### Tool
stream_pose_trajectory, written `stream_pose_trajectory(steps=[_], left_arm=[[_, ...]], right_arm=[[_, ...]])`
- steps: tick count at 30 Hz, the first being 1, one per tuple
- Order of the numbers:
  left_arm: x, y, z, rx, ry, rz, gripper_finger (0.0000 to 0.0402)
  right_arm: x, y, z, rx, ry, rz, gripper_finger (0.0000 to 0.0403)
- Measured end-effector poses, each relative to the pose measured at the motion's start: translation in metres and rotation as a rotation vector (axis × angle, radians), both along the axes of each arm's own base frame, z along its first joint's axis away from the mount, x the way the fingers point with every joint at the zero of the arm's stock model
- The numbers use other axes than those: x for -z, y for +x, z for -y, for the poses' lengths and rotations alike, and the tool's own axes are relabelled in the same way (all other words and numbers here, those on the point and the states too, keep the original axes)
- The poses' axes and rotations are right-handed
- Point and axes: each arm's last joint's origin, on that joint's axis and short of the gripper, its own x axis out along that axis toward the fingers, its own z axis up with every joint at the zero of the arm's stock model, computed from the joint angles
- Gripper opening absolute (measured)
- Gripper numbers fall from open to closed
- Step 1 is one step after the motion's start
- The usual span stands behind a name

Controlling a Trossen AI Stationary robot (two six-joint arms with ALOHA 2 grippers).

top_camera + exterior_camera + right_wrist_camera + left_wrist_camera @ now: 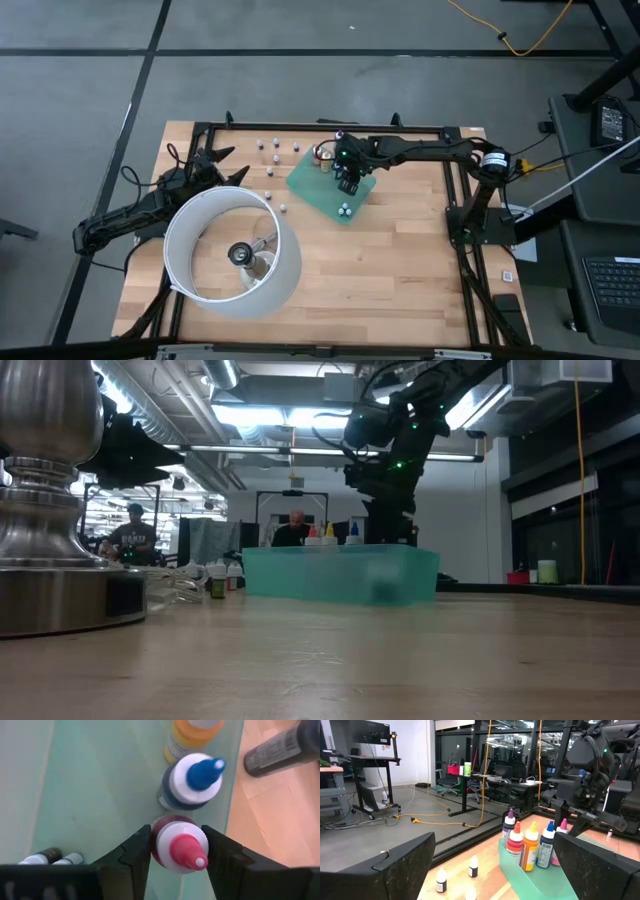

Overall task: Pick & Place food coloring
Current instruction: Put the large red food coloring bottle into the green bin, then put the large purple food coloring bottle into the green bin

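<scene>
The food coloring is a set of tiny bottles. Several stand in a cluster (323,158) on the flat green tray (310,185); in the left wrist view they show orange, yellow, blue and pink caps (531,845). Three small ones (345,210) stand near the tray's near corner. Several pale ones (272,150) stand on the wood near the far edge. My right gripper (347,172) is above the tray, pointing down, part open around the pink-capped bottle (180,845). My left gripper (228,165) waits open at the table's far left. My right gripper has the pink-capped bottle between its two part-open fingers (137,852), at the white collar and shoulder (167,832) just below the nozzle. It comes from above, pointing down. The bottle is upright over the green tray; whether its base is on the tray is hidden.
A table lamp with a big white shade (235,250) and a metal base (50,550) stands on the table's left near part. A blue-capped bottle (192,782) and an orange one (192,737) stand right beside the pink-capped bottle. A dark bottle (280,750) stands on the wood.
</scene>
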Motion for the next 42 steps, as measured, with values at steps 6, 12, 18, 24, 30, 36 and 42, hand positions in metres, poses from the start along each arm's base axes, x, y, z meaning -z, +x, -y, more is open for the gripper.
stream_pose_trajectory(steps=[6, 12, 18, 24, 30, 36, 42], left_arm=[[0.0, 0.0, 0.0, 0.0, 0.0, 0.0, 0.04], [0.0, 0.0, 0.0, 0.0, 0.0, 0.0, 0.04], [0.0, 0.0, 0.0, 0.0, 0.0, 0.0, 0.04], [0.0, 0.0, 0.0, 0.0, 0.0, 0.0, 0.04], [0.0, 0.0, 0.0, 0.0, 0.0, 0.0, 0.04], [0.0, 0.0, 0.0, 0.0, 0.0, 0.001, 0.04], [0.0, 0.0, 0.0, 0.0, 0.0, 0.0, 0.04]], right_arm=[[0.0, -0.001, 0.0, 0.002, 0.012, -0.004, 0.0207], [-0.004, -0.006, 0.0, 0.007, 0.019, -0.022, 0.0236], [-0.033, -0.019, 0.005, 0.032, -0.009, 0.052, 0.0241], [-0.065, -0.037, 0.018, 0.081, -0.057, 0.166, 0.0251], [-0.082, -0.039, 0.031, 0.129, -0.104, 0.282, 0.0303], [-0.09, -0.022, 0.05, 0.223, -0.15, 0.367, 0.0331], [-0.078, -0.005, 0.073, 0.303, -0.142, 0.349, 0.0332]])
